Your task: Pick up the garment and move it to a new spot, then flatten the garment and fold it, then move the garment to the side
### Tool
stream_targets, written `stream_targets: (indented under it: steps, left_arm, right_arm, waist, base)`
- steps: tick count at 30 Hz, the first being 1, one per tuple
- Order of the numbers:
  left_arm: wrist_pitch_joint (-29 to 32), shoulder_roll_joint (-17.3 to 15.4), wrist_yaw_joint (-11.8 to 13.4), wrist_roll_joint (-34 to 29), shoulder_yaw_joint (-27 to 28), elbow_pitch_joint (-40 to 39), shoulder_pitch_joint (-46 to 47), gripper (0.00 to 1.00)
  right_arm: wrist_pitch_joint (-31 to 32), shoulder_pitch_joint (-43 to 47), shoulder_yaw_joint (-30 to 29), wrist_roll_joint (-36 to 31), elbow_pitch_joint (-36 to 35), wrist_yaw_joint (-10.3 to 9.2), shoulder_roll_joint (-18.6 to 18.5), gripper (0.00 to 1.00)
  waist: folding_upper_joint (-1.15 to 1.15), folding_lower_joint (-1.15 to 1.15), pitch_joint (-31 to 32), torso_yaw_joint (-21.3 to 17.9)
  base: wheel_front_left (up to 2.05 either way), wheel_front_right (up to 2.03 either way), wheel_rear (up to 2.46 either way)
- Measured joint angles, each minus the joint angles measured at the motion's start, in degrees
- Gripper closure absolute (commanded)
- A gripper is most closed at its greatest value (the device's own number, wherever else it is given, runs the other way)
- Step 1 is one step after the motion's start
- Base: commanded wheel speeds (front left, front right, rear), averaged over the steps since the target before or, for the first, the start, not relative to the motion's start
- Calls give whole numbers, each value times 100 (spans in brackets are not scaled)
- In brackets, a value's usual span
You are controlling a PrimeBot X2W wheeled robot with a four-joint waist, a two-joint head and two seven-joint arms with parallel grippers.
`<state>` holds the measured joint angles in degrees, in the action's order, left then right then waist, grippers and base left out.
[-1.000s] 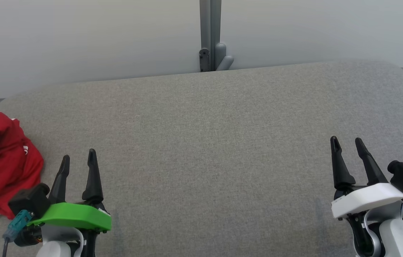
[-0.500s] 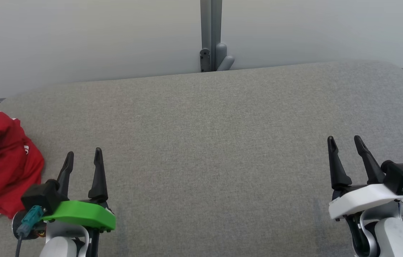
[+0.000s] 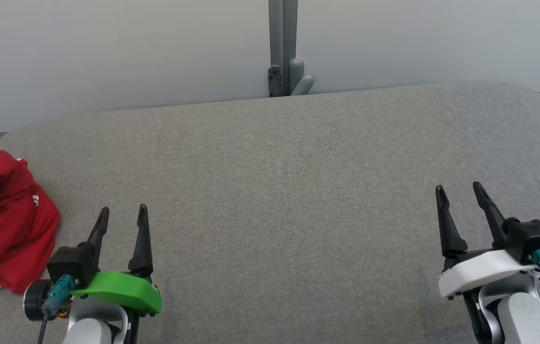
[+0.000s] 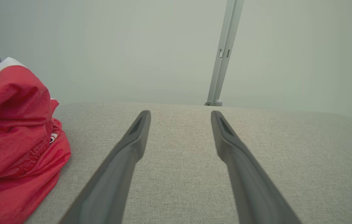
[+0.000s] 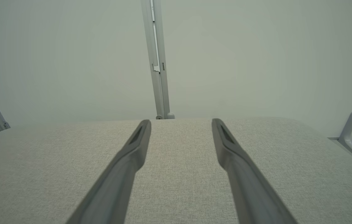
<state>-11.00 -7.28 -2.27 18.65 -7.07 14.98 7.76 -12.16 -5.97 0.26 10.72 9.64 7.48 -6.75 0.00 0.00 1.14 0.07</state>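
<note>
Garment (image 3: 5, 220): crumpled red heap, white trim

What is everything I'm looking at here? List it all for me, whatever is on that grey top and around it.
garment: one, red with white trim, crumpled at the left edge of the padded surface.
padded surface: one, grey fabric, spread across the head view.
post: one, grey metal, upright behind the middle of the surface's far edge.
wall: one, pale grey, behind the surface.
left pincer: one, dark fingers on a green cover, open, lower left, beside the garment but apart from it.
right pincer: one, dark fingers on a white cover, open, lower right.
</note>
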Motion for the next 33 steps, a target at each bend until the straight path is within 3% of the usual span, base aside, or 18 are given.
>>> stream_targets:
  steps: [25, 33]
  left_arm:
    - [-76, -25, 134, -590, -153, 210, 122, 0]
    - [-64, -26, 134, -526, -172, 227, 146, 0]
  right_arm:
    - [-282, -24, -47, -297, 247, 1, 94, 0]
    - [-289, -25, -58, -227, 267, 1, 88, 0]
  waist:
    - [0, 0, -23, 40]
    - [0, 0, -42, 78]
  base:
    - [0, 0, 0]
    - [0, 0, 0]
